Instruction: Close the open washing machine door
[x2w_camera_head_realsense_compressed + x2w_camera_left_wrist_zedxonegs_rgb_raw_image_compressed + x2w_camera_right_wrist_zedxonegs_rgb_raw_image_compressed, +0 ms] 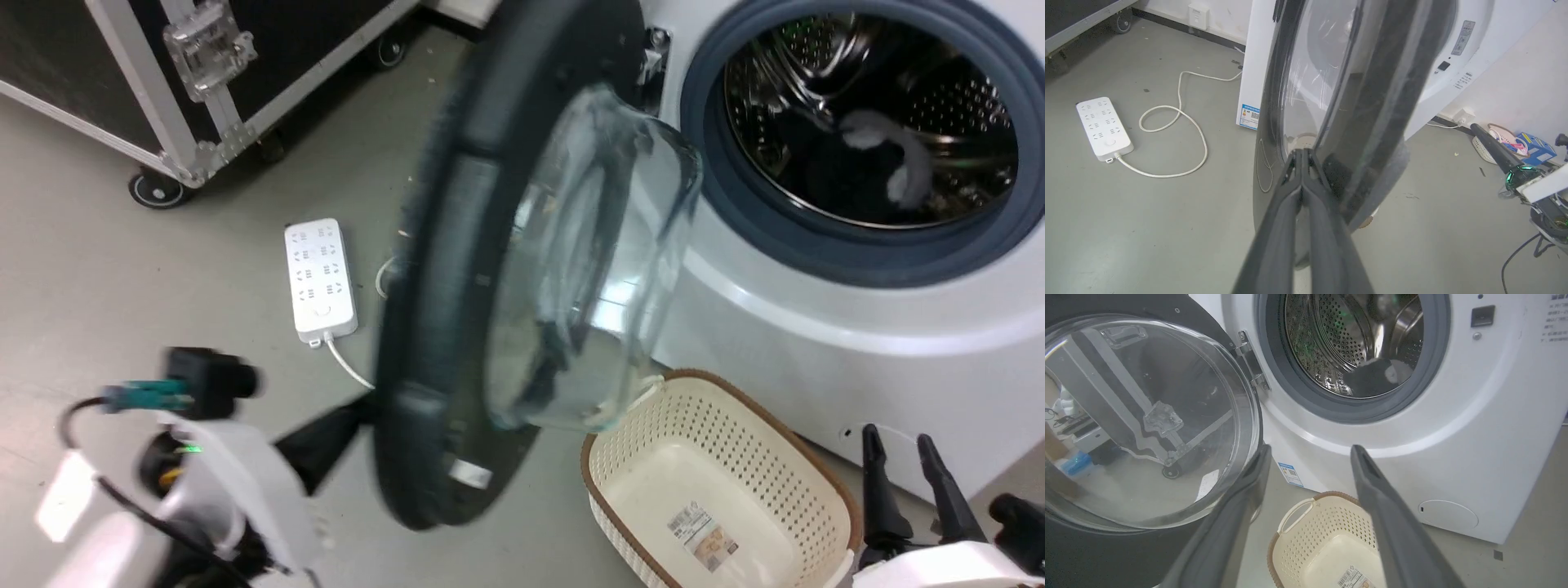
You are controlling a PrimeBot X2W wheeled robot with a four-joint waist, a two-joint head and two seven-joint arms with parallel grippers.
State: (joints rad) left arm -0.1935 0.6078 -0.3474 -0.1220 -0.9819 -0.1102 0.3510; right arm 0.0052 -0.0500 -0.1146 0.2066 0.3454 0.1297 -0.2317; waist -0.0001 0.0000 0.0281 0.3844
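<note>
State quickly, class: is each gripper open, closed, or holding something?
Left gripper: closed, holding nothing, tips at the door.
Right gripper: open, holding nothing.

The washing machine door [424, 327] has a glossy black rim and clear glass.

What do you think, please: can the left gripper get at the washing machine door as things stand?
Probably yes. The left gripper, fingers together, has its tips right at the outer side of the washing machine door, with nothing between; whether they touch is unclear.
</note>
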